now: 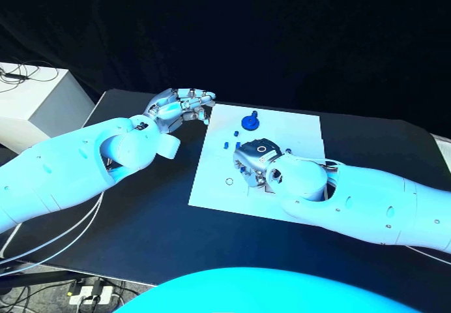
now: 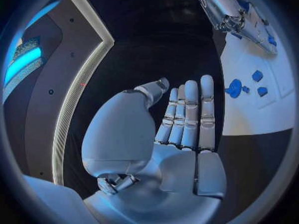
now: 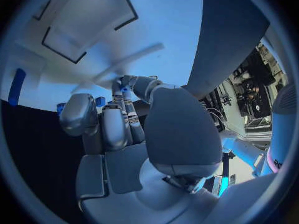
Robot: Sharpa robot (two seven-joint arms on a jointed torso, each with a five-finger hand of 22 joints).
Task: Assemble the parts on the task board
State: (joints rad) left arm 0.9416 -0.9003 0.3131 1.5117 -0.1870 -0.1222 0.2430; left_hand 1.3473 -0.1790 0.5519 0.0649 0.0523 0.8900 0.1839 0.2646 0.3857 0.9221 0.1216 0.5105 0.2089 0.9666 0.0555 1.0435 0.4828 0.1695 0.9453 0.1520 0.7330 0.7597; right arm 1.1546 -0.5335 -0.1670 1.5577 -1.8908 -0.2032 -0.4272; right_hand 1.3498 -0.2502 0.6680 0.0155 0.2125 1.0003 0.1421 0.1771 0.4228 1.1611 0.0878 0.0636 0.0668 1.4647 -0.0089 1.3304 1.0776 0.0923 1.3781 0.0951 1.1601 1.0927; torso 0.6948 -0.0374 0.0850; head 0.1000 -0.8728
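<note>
Flat matte white task board [image 1: 291, 130] on black desk [image 1: 150, 228]. Left hand [image 1: 180, 104], beside board: glossy fingers straight, holding nothing. Right hand [image 1: 255, 163] above board pinches small blue part [image 3: 122, 88]. Round blue part [image 1: 249, 121] beyond it.

White board [image 1: 291, 134] at frame centre, marked with thin black outlines. Small parts on it are blue; a round blue part [image 1: 249, 121] sits at upper centre. Table [image 1: 150, 215] is black. Arms are white, both hands silver: left hand [image 1: 181, 104], right hand [image 1: 255, 160]. White box [image 1: 33, 104] at upper left.
</note>
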